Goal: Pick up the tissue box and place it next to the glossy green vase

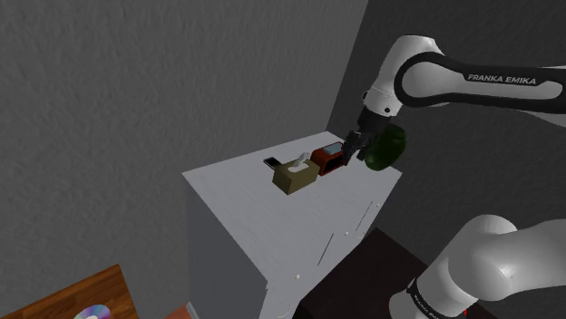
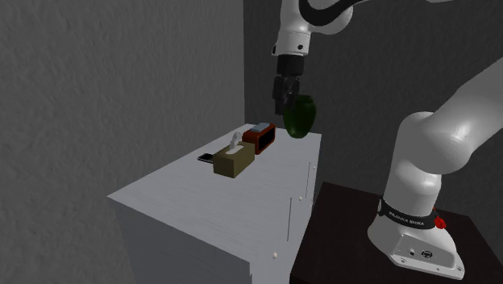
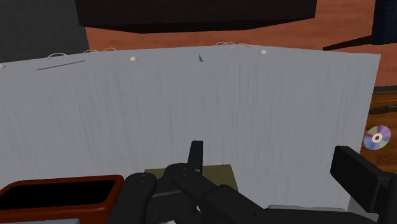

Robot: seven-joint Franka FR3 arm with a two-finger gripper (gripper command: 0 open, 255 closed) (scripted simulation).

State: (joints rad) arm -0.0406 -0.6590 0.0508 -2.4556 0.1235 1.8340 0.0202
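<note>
An olive tissue box (image 1: pixel 296 175) (image 2: pixel 234 160) stands on the white cabinet top (image 1: pixel 272 227) (image 2: pixel 185 202), a white tissue poking from its slot. The glossy green vase (image 1: pixel 385 148) (image 2: pixel 300 115) stands at the cabinet's far corner by the wall. My gripper (image 1: pixel 352 145) (image 2: pixel 284 97) hangs open above the cabinet, close beside the vase and above the tissue box, touching neither. In the wrist view the gripper (image 3: pixel 245 175) holds nothing, and a strip of the tissue box (image 3: pixel 219 170) shows between its fingers.
A red-brown alarm clock (image 1: pixel 328 157) (image 2: pixel 262 137) (image 3: pixel 57 191) sits between the tissue box and the vase. A flat black item (image 1: pixel 271 163) (image 2: pixel 206 158) lies behind the tissue box. A disc (image 1: pixel 93 313) (image 3: pixel 378 137) lies on a wooden tabletop. Grey walls close the corner.
</note>
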